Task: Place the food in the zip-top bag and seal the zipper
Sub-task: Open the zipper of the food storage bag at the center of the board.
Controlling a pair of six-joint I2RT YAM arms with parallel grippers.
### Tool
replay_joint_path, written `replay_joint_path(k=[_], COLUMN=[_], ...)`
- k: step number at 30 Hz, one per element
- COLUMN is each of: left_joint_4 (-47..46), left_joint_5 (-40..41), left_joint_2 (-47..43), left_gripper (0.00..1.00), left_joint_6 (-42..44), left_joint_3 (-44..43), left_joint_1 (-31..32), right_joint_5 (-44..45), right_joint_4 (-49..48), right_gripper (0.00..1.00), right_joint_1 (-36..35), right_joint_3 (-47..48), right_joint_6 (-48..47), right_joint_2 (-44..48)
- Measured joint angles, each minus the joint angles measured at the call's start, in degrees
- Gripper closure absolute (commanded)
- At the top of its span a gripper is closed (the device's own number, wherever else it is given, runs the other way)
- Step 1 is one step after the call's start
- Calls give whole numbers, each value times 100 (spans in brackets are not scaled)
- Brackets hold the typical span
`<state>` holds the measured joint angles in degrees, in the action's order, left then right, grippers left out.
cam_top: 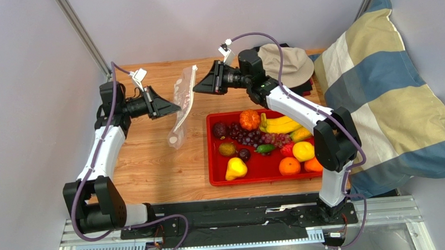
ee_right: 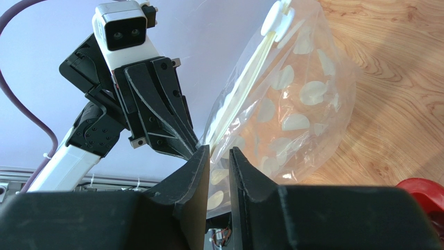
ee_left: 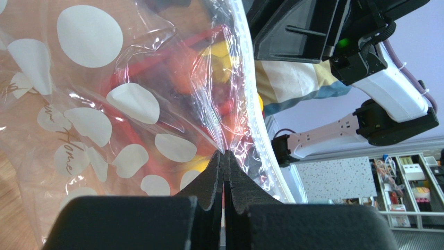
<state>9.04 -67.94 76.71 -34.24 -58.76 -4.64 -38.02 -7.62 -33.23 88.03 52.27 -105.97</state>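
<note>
The zip-top bag (cam_top: 182, 101), clear with white dots, hangs upright between my two grippers at the back of the table. My left gripper (cam_top: 174, 109) is shut on its film (ee_left: 104, 120), with the jaws pinched together at the tips (ee_left: 225, 153). The zipper (ee_left: 259, 120) runs up just right of that pinch. My right gripper (cam_top: 196, 90) faces the bag from the other side. Its jaws (ee_right: 219, 152) stand a narrow gap apart, with the bag's edge (ee_right: 297, 114) showing in the gap. The food (cam_top: 265, 138) lies in the red tray: bananas (cam_top: 280, 124), grapes (cam_top: 250, 137), a pear (cam_top: 235, 169), an orange (cam_top: 289, 165).
The red tray (cam_top: 213, 162) sits right of centre on the wooden table. A beige hat (cam_top: 289, 62) lies at the back behind my right arm. A striped pillow (cam_top: 386, 98) fills the right side. My left arm's wrist camera (ee_right: 121, 31) is close in the right wrist view.
</note>
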Motion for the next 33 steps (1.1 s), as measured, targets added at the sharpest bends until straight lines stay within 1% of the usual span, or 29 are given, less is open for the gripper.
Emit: replay_joint_path(k=[3, 4, 5, 11, 13, 15, 21, 29, 33], left_joint_4=[-2, -2, -7, -57, -149, -267, -597, -874, -968], left_joint_5=[-39, -44, -59, -85, -103, -116, -212, -254, -258], left_joint_2=[-17, -20, -22, -66, -94, -140, -181, -205, -212], left_gripper=[100, 100, 100, 100, 100, 100, 100, 100, 100], left_joint_6=[0, 0, 0, -46, -114, -208, -501, -664, -708], left_joint_3=[0, 2, 7, 109, 168, 258, 378, 393, 404], left_joint_1=[0, 0, 0, 0, 0, 0, 0, 0, 0], right_joint_5=[0, -2, -2, -7, -11, -24, -55, -111, -114], right_joint_4=[-4, -7, -13, -55, -66, -92, -131, -131, -129], right_gripper=[79, 83, 84, 89, 96, 99, 100, 100, 97], right_joint_1=[0, 0, 0, 0, 0, 0, 0, -22, -39], right_joint_3=[17, 31, 50, 66, 66, 66, 63, 63, 57], right_joint_6=[26, 31, 42, 72, 83, 87, 90, 87, 90], right_joint_2=[-20, -24, -39, -68, -70, -70, -70, -70, -70])
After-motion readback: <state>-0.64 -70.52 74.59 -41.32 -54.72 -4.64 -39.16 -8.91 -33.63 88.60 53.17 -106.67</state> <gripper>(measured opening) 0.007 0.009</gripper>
